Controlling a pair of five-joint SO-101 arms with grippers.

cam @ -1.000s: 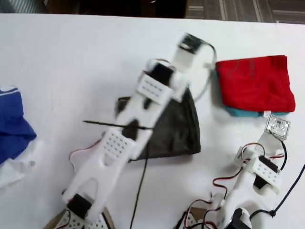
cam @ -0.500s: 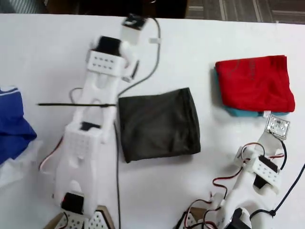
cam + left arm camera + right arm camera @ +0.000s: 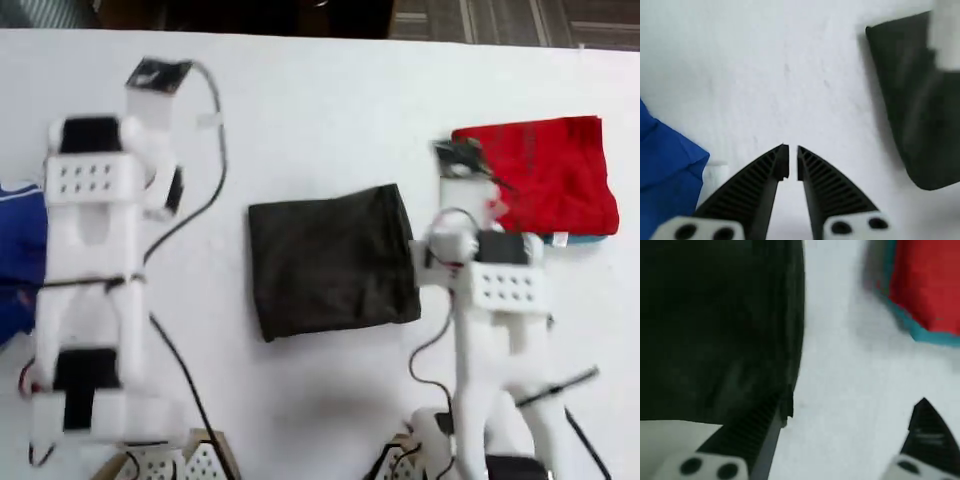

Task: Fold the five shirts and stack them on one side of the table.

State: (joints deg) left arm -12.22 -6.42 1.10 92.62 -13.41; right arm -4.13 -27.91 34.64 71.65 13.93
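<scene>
A folded black shirt (image 3: pixel 333 262) lies flat in the middle of the table. At the right, a folded red shirt (image 3: pixel 540 175) rests on a teal one (image 3: pixel 585 237). A blue shirt (image 3: pixel 20 260) lies at the left edge, partly under my left arm. My left gripper (image 3: pixel 172 190) (image 3: pixel 790 162) is shut on nothing, above bare table between the blue shirt (image 3: pixel 665 170) and the black shirt (image 3: pixel 912 100). My right gripper (image 3: pixel 852 415) hangs open over the gap between the black shirt (image 3: pixel 715 325) and the red shirt (image 3: pixel 930 285), one finger (image 3: pixel 765 427) at the black shirt's edge.
The white table (image 3: pixel 330 100) is bare along the back and in front of the black shirt. Both arm bases and loose cables (image 3: pixel 200 130) sit along the near edge. The table's far edge runs along the top of the high view.
My left arm swung left, off the black shirt and toward the blue shirt. My right arm stretched out from its rest near the base into the gap between the black and red shirts.
</scene>
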